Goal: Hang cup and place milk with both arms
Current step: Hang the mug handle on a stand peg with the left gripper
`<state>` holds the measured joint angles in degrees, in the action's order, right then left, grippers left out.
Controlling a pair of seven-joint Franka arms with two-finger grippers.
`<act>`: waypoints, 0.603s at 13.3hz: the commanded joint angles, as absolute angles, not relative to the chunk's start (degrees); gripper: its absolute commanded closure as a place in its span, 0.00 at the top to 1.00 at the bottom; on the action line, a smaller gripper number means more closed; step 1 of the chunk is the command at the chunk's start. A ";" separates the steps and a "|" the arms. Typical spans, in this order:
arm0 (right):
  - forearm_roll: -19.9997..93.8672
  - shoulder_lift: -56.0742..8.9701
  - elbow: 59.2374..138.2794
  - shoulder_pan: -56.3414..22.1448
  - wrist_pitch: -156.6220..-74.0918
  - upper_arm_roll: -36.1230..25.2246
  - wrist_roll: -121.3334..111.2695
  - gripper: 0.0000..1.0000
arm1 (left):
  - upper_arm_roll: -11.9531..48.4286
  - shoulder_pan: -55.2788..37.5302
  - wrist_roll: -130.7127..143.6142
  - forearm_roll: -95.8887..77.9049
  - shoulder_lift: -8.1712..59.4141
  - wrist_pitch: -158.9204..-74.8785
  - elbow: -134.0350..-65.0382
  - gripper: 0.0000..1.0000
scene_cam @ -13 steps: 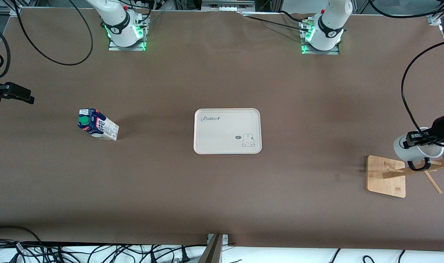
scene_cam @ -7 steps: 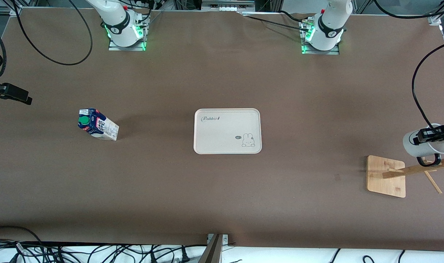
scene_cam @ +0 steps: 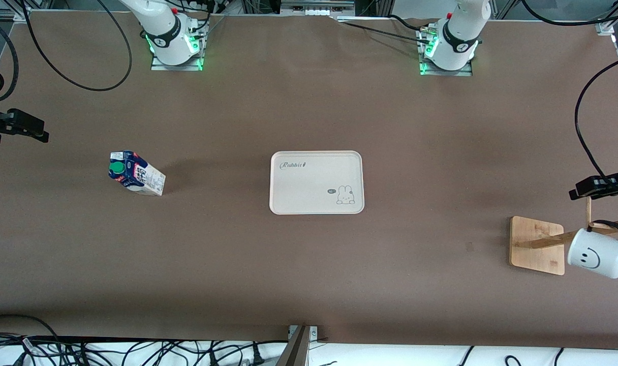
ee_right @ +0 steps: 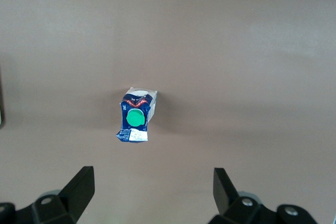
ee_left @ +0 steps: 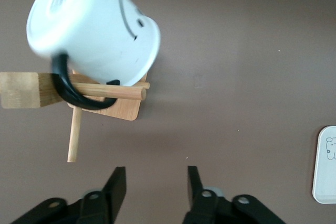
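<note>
- I see the cup [scene_cam: 598,252] hanging by its handle on a peg of the wooden rack [scene_cam: 537,245], at the table edge on the left arm's end.
- My left gripper [ee_left: 156,183] is open and empty above the rack.
- The milk [scene_cam: 135,174] stands upright toward the right arm's end.
- My right gripper [ee_right: 152,186] is wide open, empty, over the milk.
</note>
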<state>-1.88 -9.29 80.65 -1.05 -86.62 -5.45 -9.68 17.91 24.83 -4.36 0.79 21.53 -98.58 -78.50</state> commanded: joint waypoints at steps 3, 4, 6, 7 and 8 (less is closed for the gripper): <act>-2.46 -9.23 79.98 -1.06 -85.69 -5.54 -11.25 1.00 | 19.59 24.70 -5.98 0.09 18.90 -95.98 -78.49 1.00; -2.46 -9.23 79.98 -1.05 -85.69 -5.54 -11.34 1.00 | 20.73 24.70 -6.06 0.26 18.81 -95.19 -78.49 1.00; -2.46 -9.14 79.98 -1.05 -85.61 -5.54 -11.16 1.00 | 22.67 24.35 -5.71 0.35 17.50 -92.82 -78.92 1.00; -2.46 -9.14 79.98 -1.14 -85.61 -5.45 -11.08 1.00 | 23.28 23.82 -5.71 0.79 16.27 -92.55 -79.36 1.00; -2.46 -9.05 79.98 -1.14 -85.61 -5.45 -10.90 1.00 | 23.46 23.38 -5.80 1.14 15.04 -91.50 -79.45 1.00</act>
<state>-1.88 -9.29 80.65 -1.05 -86.55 -5.46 -10.13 23.01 23.98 -4.79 0.79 18.25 -93.45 -78.37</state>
